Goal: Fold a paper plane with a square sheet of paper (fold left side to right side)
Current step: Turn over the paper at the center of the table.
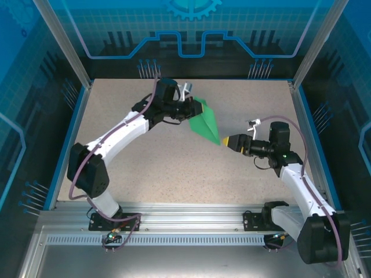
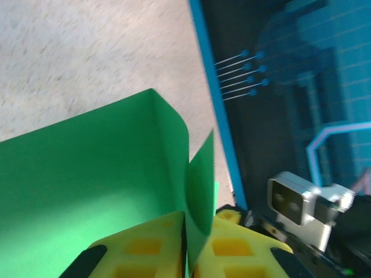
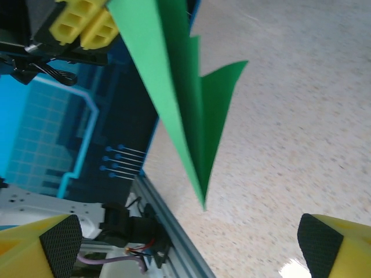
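Clearly the speckled bench is the biggest thing in view, with the left arm reaching across it from one side and the right arm from the other. Between them hangs the paper plane — a slim green dart, seemingly lifted off the bench, with its wide tail toward the left arm and its point toward the right. It looks feather-light and floppy, keeping its shape only along the creases. A pinch across the stacked layers near the centre crease should be safest; a grab at a loose wing would probably bend it. The left jaws are clenched on the tail end, the yellow fingers pressed together with the paper sandwiched between them. The right jaws stand spread wide and hold nothing — the dart's tip sits just ahead of them, roughly midway between their black pads, touching neither.
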### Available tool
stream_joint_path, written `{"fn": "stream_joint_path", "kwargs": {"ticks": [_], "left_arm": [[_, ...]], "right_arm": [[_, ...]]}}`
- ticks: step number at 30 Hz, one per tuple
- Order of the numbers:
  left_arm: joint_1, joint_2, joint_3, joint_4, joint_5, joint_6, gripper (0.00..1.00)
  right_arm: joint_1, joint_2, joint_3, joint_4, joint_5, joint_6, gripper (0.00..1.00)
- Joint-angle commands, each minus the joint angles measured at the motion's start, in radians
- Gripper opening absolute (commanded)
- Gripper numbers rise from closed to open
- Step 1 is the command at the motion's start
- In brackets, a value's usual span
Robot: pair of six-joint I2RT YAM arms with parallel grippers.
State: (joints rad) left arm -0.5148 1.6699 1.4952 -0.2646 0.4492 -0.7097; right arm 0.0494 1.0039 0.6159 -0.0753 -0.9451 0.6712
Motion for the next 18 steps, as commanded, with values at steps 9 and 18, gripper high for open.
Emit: {"fn": "stream_joint_path", "kwargs": {"ticks": [9, 18], "left_arm": [[0.005, -0.060, 0.074, -0.016, 0.101, -0.005, 0.14], [0.006, -0.058, 0.065, 0.068, 0.200, -0.070, 0.15]], "right_arm": [[0.093, 0.090, 0.064, 0.295, -0.102, 0.235, 0.99], [0.193, 0.172, 0.099, 0.419, -0.052, 0.304, 0.88]]}}
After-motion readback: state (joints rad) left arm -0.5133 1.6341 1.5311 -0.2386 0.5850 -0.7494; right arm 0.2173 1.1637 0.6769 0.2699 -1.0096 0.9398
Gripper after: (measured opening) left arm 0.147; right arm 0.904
